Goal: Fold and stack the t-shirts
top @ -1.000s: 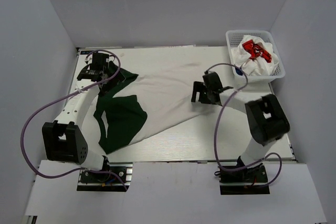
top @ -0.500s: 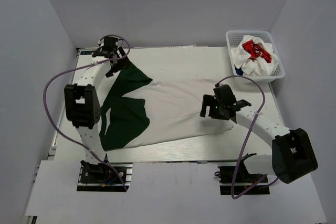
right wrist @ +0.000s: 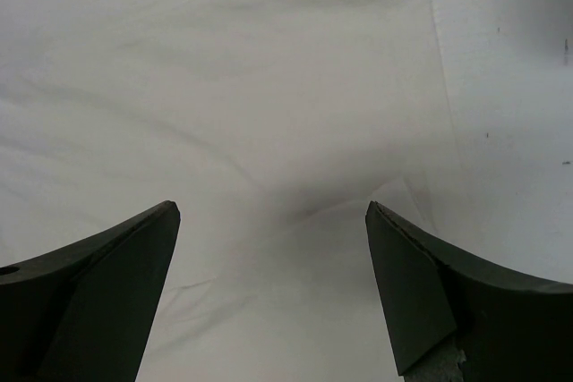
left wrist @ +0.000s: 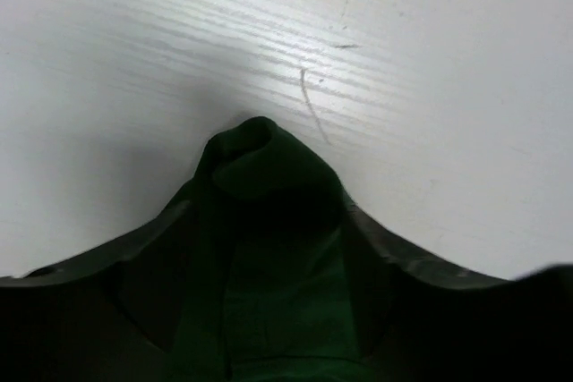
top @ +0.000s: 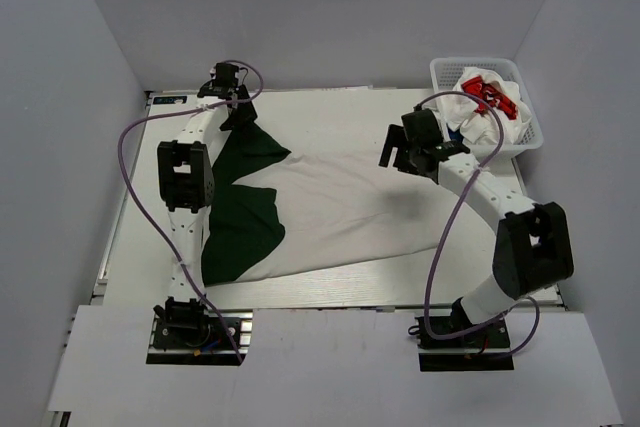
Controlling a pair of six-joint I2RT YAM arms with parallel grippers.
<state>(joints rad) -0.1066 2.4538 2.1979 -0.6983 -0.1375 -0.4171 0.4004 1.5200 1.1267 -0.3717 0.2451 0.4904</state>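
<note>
Left claw (left wrist: pixel 261 212) straddles t-shirt (top: pixel 330 207) green corner on tabletop (left wrist: pixel 430 60), grip uncertain; right claw (right wrist: pixel 271 207) open over its white part.

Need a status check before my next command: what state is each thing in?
Shirt, spread out on table, wrinkled.
Left gripper, jaws apart around green corner; grip unclear.
Right gripper, open, empty, over the white cloth.
Basket, upright, holding crumpled shirts.
</note>
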